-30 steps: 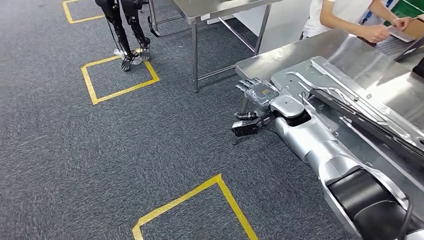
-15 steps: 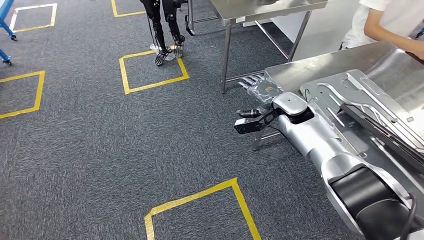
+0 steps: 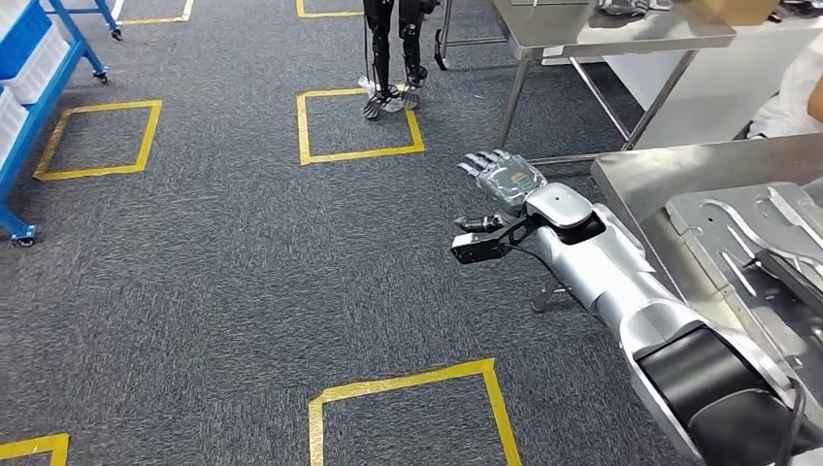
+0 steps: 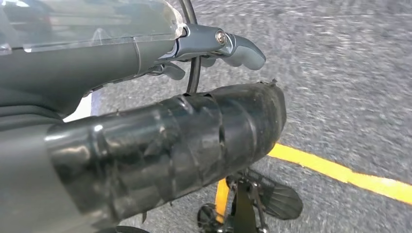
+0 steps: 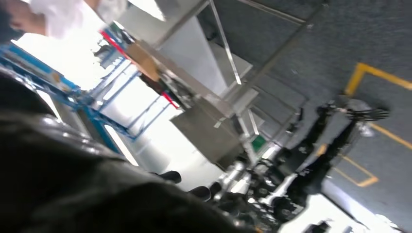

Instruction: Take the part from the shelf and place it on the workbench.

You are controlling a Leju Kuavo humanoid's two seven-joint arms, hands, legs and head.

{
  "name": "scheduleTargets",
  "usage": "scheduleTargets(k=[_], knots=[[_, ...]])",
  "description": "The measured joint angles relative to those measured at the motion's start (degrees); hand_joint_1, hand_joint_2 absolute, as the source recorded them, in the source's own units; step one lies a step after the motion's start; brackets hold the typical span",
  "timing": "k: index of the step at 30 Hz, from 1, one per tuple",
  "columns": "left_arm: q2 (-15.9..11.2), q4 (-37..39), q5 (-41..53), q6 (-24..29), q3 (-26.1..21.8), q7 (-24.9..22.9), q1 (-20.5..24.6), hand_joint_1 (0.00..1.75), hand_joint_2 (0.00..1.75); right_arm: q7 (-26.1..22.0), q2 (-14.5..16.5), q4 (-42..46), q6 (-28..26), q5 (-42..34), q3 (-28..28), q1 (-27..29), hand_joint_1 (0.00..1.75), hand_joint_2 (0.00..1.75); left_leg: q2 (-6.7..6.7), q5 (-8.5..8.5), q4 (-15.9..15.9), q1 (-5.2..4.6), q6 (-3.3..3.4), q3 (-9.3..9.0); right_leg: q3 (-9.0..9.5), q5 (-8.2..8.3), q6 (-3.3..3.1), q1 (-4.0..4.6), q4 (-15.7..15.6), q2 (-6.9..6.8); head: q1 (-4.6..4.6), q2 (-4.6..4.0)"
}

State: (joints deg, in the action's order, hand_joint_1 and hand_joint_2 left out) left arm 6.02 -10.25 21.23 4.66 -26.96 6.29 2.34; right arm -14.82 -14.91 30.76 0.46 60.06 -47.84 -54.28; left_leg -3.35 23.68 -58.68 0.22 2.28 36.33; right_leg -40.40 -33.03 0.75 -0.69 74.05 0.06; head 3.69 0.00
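The part [image 3: 752, 238], a large grey stamped metal panel, lies flat on the steel workbench [image 3: 641, 170] at the right edge of the head view. My right hand [image 3: 497, 177] is stretched out over the carpet just left of the workbench corner. Its fingers are spread and hold nothing, and it is apart from the part. In the left wrist view my left hand [image 4: 194, 121] hangs above the carpet with its thick thumb and a finger straight and nothing between them.
A blue shelf cart [image 3: 39, 58] with white bins stands at the far left. Another robot's dark legs [image 3: 393, 49] stand by a yellow floor square [image 3: 354, 121]. A second steel table [image 3: 602, 29] is at the back. A person's white sleeve [image 3: 796, 102] shows behind the workbench.
The whole view has swung left, so the camera has turned. The workbench and part now sit at the picture's right edge and the blue shelf has appeared. My right arm keeps its pose.
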Motion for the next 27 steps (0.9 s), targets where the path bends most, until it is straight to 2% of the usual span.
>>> scheduleTargets(k=[1, 3, 4, 5, 7, 8, 9, 11, 12, 13, 14, 15, 16, 17, 19, 20, 22, 23, 24, 25, 27], knots=[[0.01, 0.0, 0.12, 0.07, -0.16, -0.14, -0.03, 0.0, 0.0, -0.04, -0.01, -0.01, -0.02, -0.02, 0.0, 0.18, 0.0, 0.0, -0.76, -0.01, -0.02, -0.1, 0.0, -0.1, 1.14, 2.18, -0.39, 0.09, -2.95, 0.3, 0.0, 0.0], [0.12, 0.0, 0.33, 0.11, -0.49, -0.39, -0.03, 0.0, 0.0, -0.11, -0.03, -0.02, -0.07, -0.07, 0.0, 0.24, 0.0, 0.0, -2.08, -0.06, -0.07, -0.11, -0.09, -0.08, 4.26, 5.97, -1.28, 0.31, -10.47, 2.5, -0.03, 0.0], [0.19, 0.0, 0.4, 0.13, -0.6, -0.51, 0.01, 0.0, 0.0, -0.11, -0.07, -0.02, -0.08, -0.09, 0.0, 0.22, 0.0, 0.0, -2.66, -0.16, -0.07, 0.02, -0.26, 0.08, 5.39, 6.9, -1.59, 0.45, -13.1, 3.49, -0.03, 0.0], [0.24, 0.0, 0.44, 0.16, -0.69, -0.63, 0.02, 0.0, 0.0, -0.12, -0.09, -0.01, -0.09, -0.1, 0.0, 0.22, 0.0, 0.0, -3.23, -0.3, -0.02, 0.2, -0.52, 0.29, 5.93, 7.08, -1.78, 0.57, -14.38, 4.14, -0.04, 0.0], [0.25, 0.0, 0.48, 0.22, -0.78, -0.87, -0.1, 0.0, 0.0, -0.13, 0.01, 0.08, -0.11, -0.11, 0.0, 0.22, 0.0, 0.0, -4.37, -0.67, 0.29, 0.41, -1.24, 0.52, 6.37, 7.17, -1.97, 0.65, -15.21, 3.33, -0.03, 0.0], [0.24, 0.0, 0.49, 0.27, -0.79, -0.96, -0.22, 0.0, 0.0, -0.13, 0.16, 0.16, -0.13, -0.13, 0.0, 0.24, 0.0, 0.0, -3.84, -0.53, 0.15, 0.3, -1.51, 0.63, 6.75, 7.41, -2.06, 0.55, -15.85, 2.67, -0.04, 0.0], [0.23, 0.0, 0.49, 0.32, -0.79, -1.04, -0.3, 0.0, 0.0, -0.13, 0.3, 0.22, -0.14, -0.14, 0.0, 0.25, 0.0, 0.0, -2.54, 0.12, -0.67, 0.14, -1.76, 1.0, 7.19, 7.7, -2.24, 0.41, -16.56, 1.94, -0.06, 0.0], [0.23, 0.0, 0.5, 0.41, -0.8, -1.13, -0.21, 0.0, 0.0, -0.13, 0.43, 0.29, -0.16, -0.16, 0.0, 0.3, 0.0, 0.0, 1.09, 3.11, -5.56, 0.01, -2.17, 3.25, 7.82, 8.09, -2.48, 0.33, -17.53, 0.37, -0.09, 0.0], [0.24, 0.0, 0.5, 0.43, -0.8, -1.18, -0.12, 0.0, 0.0, -0.12, 0.42, 0.27, -0.16, -0.17, 0.0, 0.35, 0.0, 0.0, 2.14, 4.97, -9.27, 0.16, -2.43, 4.99, 7.83, 8.1, -2.59, 0.39, -17.56, -0.42, -0.11, 0.0], [0.25, 0.0, 0.5, 0.43, -0.8, -1.21, -0.06, 0.0, 0.0, -0.12, 0.41, 0.25, -0.16, -0.17, 0.0, 0.44, 0.0, 0.0, 2.64, 6.33, -12.65, 0.35, -2.7, 6.57, 7.75, 8.05, -2.58, 0.45, -17.49, -1.22, -0.11, 0.0], [0.26, 0.0, 0.5, 0.43, -0.8, -1.25, -0.05, 0.0, 0.0, -0.13, 0.41, 0.22, -0.15, -0.17, 0.0, 0.56, 0.0, 0.0, 2.89, 6.91, -14.74, 0.55, -2.94, 7.51, 7.65, 7.99, -2.54, 0.46, -17.39, -1.98, -0.11, 0.0], [0.25, 0.0, 0.5, 0.44, -0.8, -1.27, -0.08, 0.0, 0.0, -0.13, 0.41, 0.21, -0.15, -0.17, 0.0, 0.69, 0.0, 0.0, 3.08, 6.36, -14.55, 0.72, -3.16, 7.24, 7.54, 7.92, -2.45, 0.43, -17.24, -2.69, -0.11, 0.0], [0.22, 0.0, 0.5, 0.46, -0.81, -1.28, -0.11, 0.0, 0.0, -0.14, 0.41, 0.21, -0.16, -0.17, 0.0, 0.78, 0.0, 0.0, 3.42, 4.96, -12.18, 0.83, -3.31, 5.82, 7.47, 7.79, -2.28, 0.38, -17.05, -3.33, -0.11, 0.0], [0.19, 0.0, 0.51, 0.49, -0.81, -1.28, -0.1, 0.0, 0.0, -0.15, 0.42, 0.21, -0.16, -0.17, 0.0, 0.82, 0.0, 0.0, 4.34, 3.23, -8.17, 0.9, -3.38, 3.49, 7.45, 7.59, -2.03, 0.34, -16.77, -3.94, -0.11, 0.0], [0.15, 0.0, 0.51, 0.53, -0.82, -1.28, 0.0, 0.0, 0.0, -0.14, 0.37, 0.21, -0.17, -0.17, 0.0, 0.82, 0.0, 0.0, 6.11, 1.17, -1.56, 0.64, -3.0, -0.27, 7.36, 7.06, -1.36, 0.55, -16.12, -5.07, -0.07, 0.0], [0.15, 0.0, 0.51, 0.54, -0.82, -1.28, 0.02, 0.0, 0.0, -0.14, 0.36, 0.21, -0.17, -0.17, -0.01, 0.8, 0.0, 0.0, 6.48, 0.9, -0.03, 0.5, -2.66, -1.07, 7.37, 6.85, -1.08, 0.71, -15.89, -5.61, -0.04, 0.0], [0.15, 0.0, 0.51, 0.55, -0.82, -1.28, -0.05, 0.0, 0.0, -0.14, 0.43, 0.22, -0.17, -0.18, -0.02, 0.79, 0.0, 0.0, 5.36, 0.84, 0.28, 0.35, -1.85, -1.01, 7.5, 6.68, -0.59, 0.8, -15.78, -6.64, 0.02, 0.0], [0.15, 0.0, 0.51, 0.55, -0.82, -1.29, -0.11, 0.0, 0.0, -0.15, 0.5, 0.23, -0.18, -0.19, -0.02, 0.79, 0.0, 0.0, 4.77, 0.71, 0.4, 0.38, -1.51, -1.03, 7.55, 6.44, -0.29, 0.66, -15.6, -6.56, 0.0, 0.0], [0.16, 0.0, 0.51, 0.56, -0.82, -1.29, -0.12, 0.0, 0.0, -0.15, 0.54, 0.23, -0.19, -0.19, -0.02, 0.78, 0.0, 0.0, 4.24, 0.56, 0.56, 0.43, -1.16, -1.09, 7.36, 5.82, -0.01, 0.46, -14.94, -5.69, 0.0, 0.0], [0.17, 0.0, 0.51, 0.57, -0.83, -1.29, -0.09, 0.0, 0.0, -0.14, 0.54, 0.22, -0.2, -0.2, -0.02, 0.79, 0.0, 0.0, 3.7, 0.4, 0.72, 0.52, -0.83, -1.14, 6.56, 4.5, 0.24, 0.24, -13.01, -4.23, 0.01, 0.0], [0.17, 0.0, 0.51, 0.58, -0.86, -1.29, 0.01, 0.0, 0.0, -0.13, 0.39, 0.16, -0.22, -0.22, -0.02, 0.98, 0.0, 0.0, 2.63, 0.23, 0.8, 0.52, -0.46, -1.11, 3.4, 0.85, 0.45, -0.02, -6.19, -1.21, 0.01, 0.0]])
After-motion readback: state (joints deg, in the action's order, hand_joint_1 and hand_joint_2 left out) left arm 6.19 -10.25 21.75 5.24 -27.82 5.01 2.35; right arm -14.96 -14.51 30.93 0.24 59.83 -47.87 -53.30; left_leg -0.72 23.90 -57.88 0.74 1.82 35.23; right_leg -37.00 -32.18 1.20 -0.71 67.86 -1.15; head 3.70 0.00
